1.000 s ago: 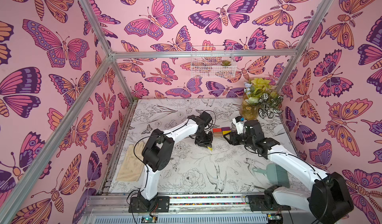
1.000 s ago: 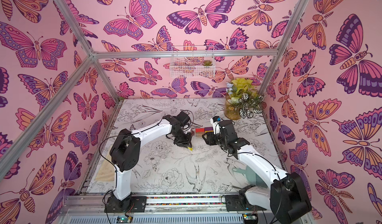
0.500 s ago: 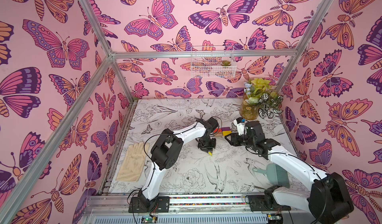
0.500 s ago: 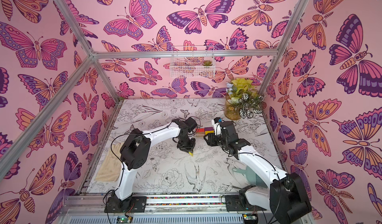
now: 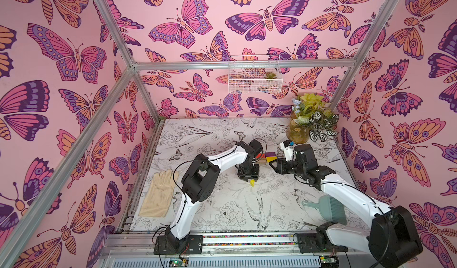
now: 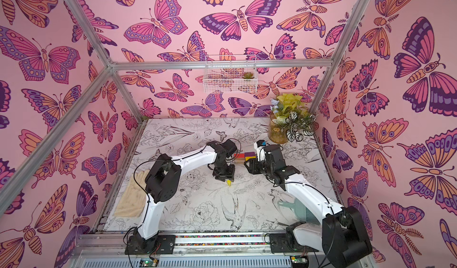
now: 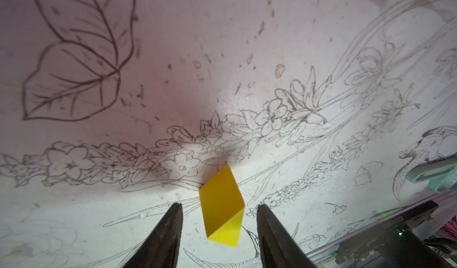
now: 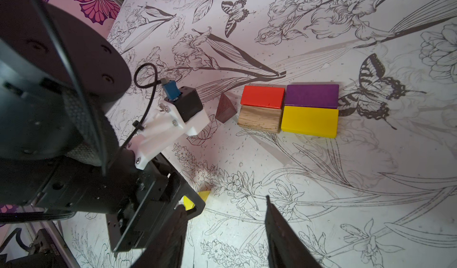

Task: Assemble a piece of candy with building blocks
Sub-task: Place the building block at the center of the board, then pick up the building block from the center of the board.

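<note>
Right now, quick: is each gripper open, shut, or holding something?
Left gripper: jaws open; the yellow triangle sits between them, not gripped.
Right gripper: jaws open, holding nothing.

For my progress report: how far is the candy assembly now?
Done: the red block, purple block, plain-wood block and yellow block form a two-by-two body, with the dark brown triangle at its red-and-wood end. In hand: the yellow triangle lies on the table between the jaws of the open left gripper, ungripped; the right gripper is open, empty. Left: set that triangle at the purple-and-yellow end.
</note>
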Robot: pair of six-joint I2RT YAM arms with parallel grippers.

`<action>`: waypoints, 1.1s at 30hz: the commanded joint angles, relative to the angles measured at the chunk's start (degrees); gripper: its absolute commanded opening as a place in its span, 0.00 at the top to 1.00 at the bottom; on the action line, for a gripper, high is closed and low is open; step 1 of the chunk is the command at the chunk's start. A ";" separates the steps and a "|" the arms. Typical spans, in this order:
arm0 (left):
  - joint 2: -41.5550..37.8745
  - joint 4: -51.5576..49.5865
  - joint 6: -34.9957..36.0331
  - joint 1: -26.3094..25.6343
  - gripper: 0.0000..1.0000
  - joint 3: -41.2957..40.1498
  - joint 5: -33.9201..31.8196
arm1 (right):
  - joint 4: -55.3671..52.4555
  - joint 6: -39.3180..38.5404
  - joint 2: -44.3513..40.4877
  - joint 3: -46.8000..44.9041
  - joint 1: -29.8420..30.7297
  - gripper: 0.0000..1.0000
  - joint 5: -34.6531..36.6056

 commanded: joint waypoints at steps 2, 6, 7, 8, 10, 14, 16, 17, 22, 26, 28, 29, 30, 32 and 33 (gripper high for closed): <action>-6.07 1.26 0.75 -0.33 0.42 -0.82 -5.24 | -0.59 0.07 -1.12 -0.15 -0.38 0.46 0.50; -20.16 13.58 1.07 0.90 0.39 -9.52 -7.03 | 0.27 1.69 -3.83 -2.04 1.27 0.48 6.25; -24.34 17.85 0.64 1.70 0.39 -13.36 -6.39 | -0.53 1.76 -4.56 -2.27 3.22 0.48 9.89; -27.84 21.94 0.06 2.58 0.40 -16.20 -6.04 | -1.38 1.58 -4.99 -1.99 5.49 0.48 13.66; -35.92 30.77 -1.80 5.47 0.40 -24.35 -5.07 | -3.54 1.00 -4.40 -0.23 11.87 0.48 21.26; -49.56 44.91 -6.88 13.98 0.51 -39.81 -3.55 | -6.64 6.05 3.24 5.99 20.81 0.47 27.57; -55.52 47.98 -8.74 19.07 0.55 -45.51 -1.70 | -8.90 8.98 8.20 9.72 23.67 0.47 30.10; -57.02 47.92 -8.87 20.73 0.55 -47.35 -1.19 | -10.49 10.77 10.30 11.56 24.93 0.47 32.20; -62.11 46.55 -9.86 25.19 0.55 -52.70 0.80 | -13.67 20.93 18.39 17.88 28.50 0.45 35.54; -63.38 46.58 -10.27 26.01 0.56 -53.87 1.69 | -18.08 28.00 23.70 22.02 30.61 0.46 38.22; -63.17 46.63 -10.14 26.34 0.58 -53.86 2.28 | -19.54 30.70 25.49 23.00 30.91 0.46 38.48; -62.83 46.59 -10.12 26.51 0.59 -53.80 2.49 | -20.13 32.18 26.02 23.07 30.93 0.47 38.48; -62.56 46.57 -10.20 26.63 0.59 -53.73 2.86 | -19.78 32.91 26.61 22.85 30.93 0.47 37.87; -61.79 46.56 -10.04 26.82 0.60 -53.51 3.56 | -19.75 33.73 27.85 22.92 30.87 0.47 36.89; -61.41 46.58 -10.12 26.88 0.60 -53.45 3.83 | -20.32 34.15 28.79 23.28 30.87 0.47 36.56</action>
